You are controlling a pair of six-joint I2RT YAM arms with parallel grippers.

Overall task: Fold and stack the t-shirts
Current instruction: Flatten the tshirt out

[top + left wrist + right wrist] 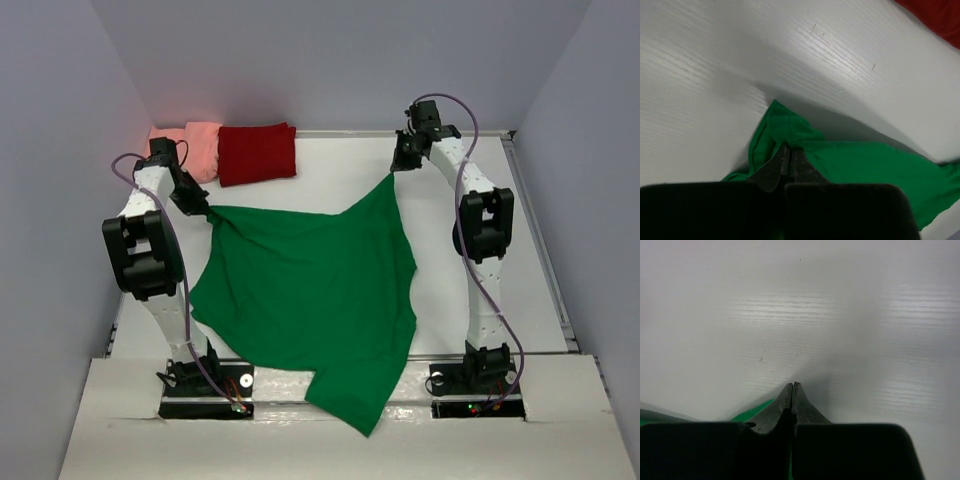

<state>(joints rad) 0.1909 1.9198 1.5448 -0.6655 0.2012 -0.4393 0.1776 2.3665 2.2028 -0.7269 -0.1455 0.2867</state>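
The bright green t-shirt lies spread across the middle of the table, stretched between both grippers. My left gripper is shut on its far left corner, and green cloth bunches round the shut jaw tips. At the far right corner, my right gripper is shut on a point of the fabric. Its jaws are pressed together, with only a sliver of green showing beside them. The salmon-pink t-shirt and the dark red t-shirt lie folded side by side at the back left.
The green shirt's near corner hangs over the table's front edge between the arm bases. Grey walls close in the back and both sides. An edge of the dark red shirt shows beyond my left gripper. Bare white table lies to the right.
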